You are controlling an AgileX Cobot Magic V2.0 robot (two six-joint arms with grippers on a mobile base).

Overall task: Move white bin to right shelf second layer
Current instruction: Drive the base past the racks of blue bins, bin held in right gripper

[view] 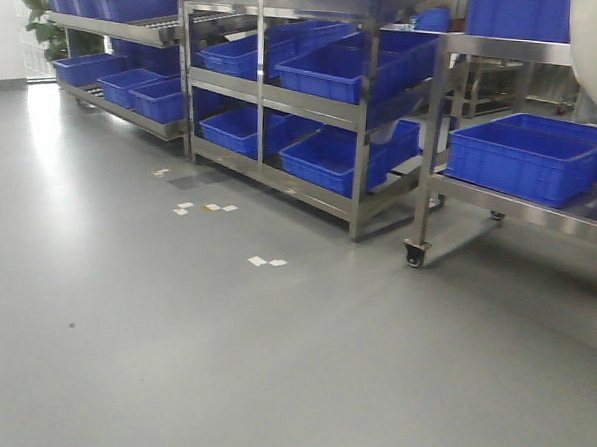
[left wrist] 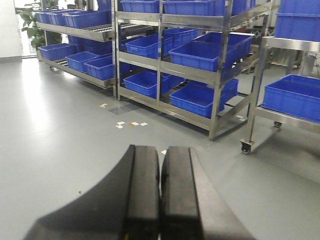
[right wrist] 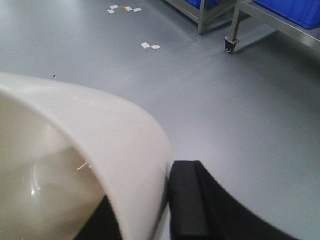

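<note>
Right wrist: white bin in right claw

A smooth grey floor carries everything. Small white paper scraps lie on it at mid-distance, with a second cluster farther left. Steel racks stand along the far side, their levels bearing blue crates. The right shelf rests on a caster; a blue crate sits on its lower level.
</note>
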